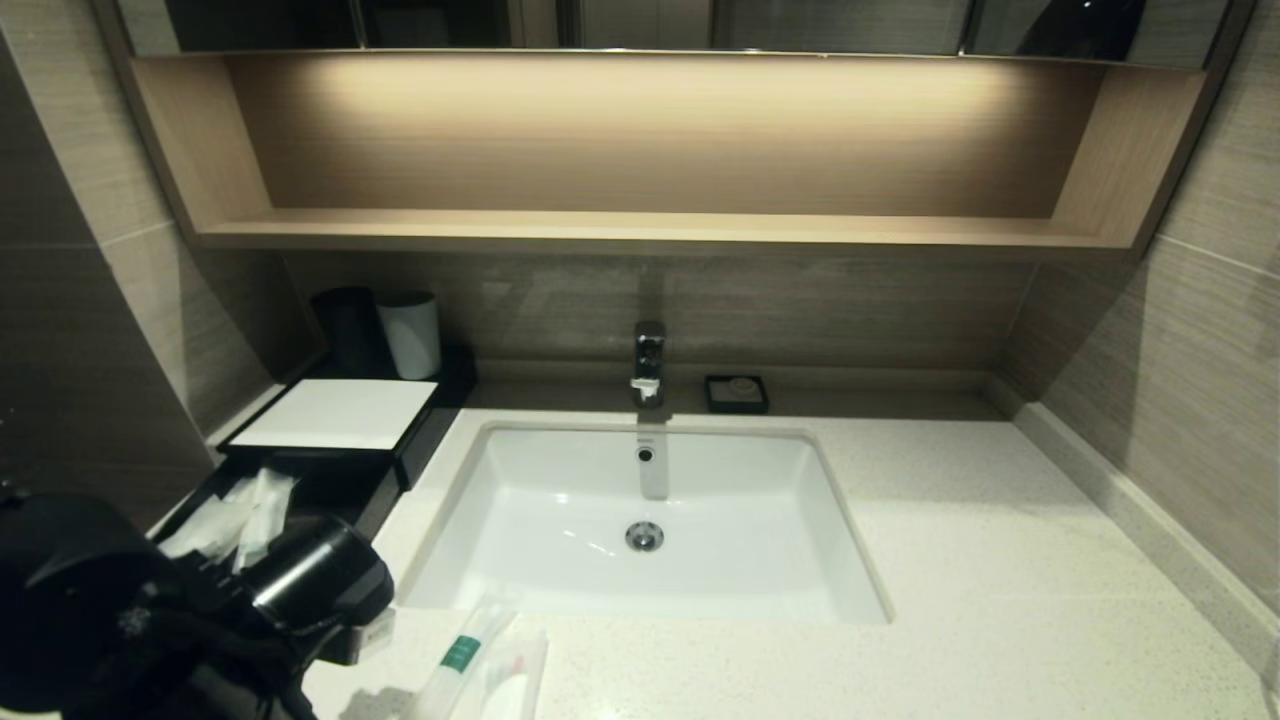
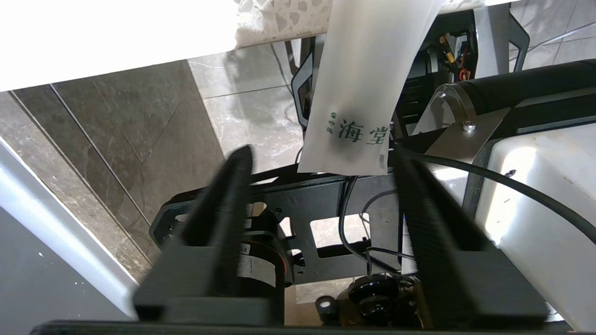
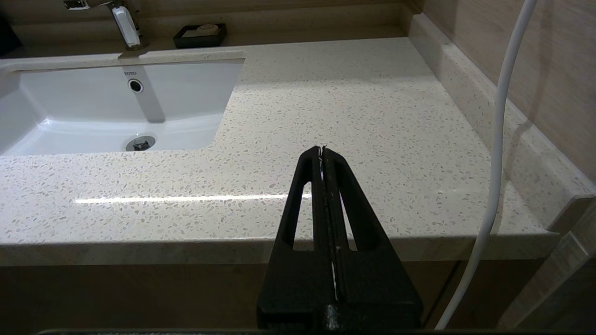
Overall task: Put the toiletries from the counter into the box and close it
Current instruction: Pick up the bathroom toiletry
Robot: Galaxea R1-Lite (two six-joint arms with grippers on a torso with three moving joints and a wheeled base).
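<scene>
Translucent white plastic packet (image 2: 358, 93) overhangs the speckled stone counter (image 2: 279, 18) edge, so the released left tool (image 2: 321, 158) can pinch it; right tool (image 3: 322, 151) clenched, idle.

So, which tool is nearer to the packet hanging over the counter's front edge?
The left. The left tool is just above the packet, its fingers apart on either side of the packet's lower end. The right tool is shut, parked before the counter right of the sink.

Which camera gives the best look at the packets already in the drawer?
The head view: two white packets lie in the box's open front drawer, just beyond the left arm. The left wrist view shows only a different packet hanging over the counter edge; the right wrist view shows none.
</scene>
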